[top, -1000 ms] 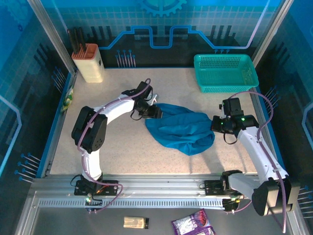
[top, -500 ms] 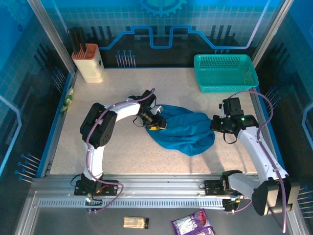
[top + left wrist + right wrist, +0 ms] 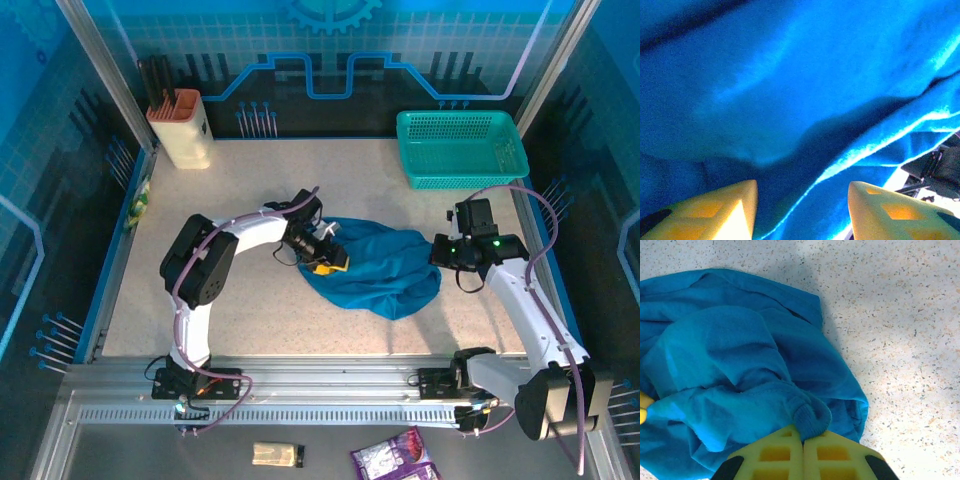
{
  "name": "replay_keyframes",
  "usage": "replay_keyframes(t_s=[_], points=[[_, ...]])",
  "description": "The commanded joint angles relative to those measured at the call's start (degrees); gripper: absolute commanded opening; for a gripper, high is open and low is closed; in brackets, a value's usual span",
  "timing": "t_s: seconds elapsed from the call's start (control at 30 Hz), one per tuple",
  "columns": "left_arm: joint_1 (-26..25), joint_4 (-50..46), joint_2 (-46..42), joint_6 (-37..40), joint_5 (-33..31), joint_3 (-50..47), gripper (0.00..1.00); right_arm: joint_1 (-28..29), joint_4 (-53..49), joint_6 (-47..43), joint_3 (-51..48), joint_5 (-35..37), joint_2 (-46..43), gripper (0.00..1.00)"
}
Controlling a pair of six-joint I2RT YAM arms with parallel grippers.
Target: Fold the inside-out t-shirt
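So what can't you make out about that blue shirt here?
Top view: the left hand covers the left edge of the t-shirt.
Left wrist view: the cloth is too close and blurred to tell sleeve from collar.
Right wrist view: the shut right hand hides the cloth it pinches.

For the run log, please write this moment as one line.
t-shirt: crumpled heap on table | left gripper: open, close to cloth | right gripper: shut on t-shirt bunched edge | fold: not started
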Motion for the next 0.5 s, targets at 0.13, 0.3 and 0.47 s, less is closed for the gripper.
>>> replay_keyframes(t_s=[0.13,0.3,0.47], points=[[-2.47,-5.28,-2.71,5.07,-4.01,-0.04,0.55,-0.62,0.45,0.62,0.6,-1.22,0.44,0.0],[-7.54,-12.65,-3.02,15.32,-20.25,3.83,0.55,-0.59,0.61,0.47,0.77,-1.4,0.73,0.0],[-9.61,-14.1,-1.24,18.79,-23.5,6.93,0.49,-0.45,0.39,0.21,1.28,-1.31,0.96,0.0]])
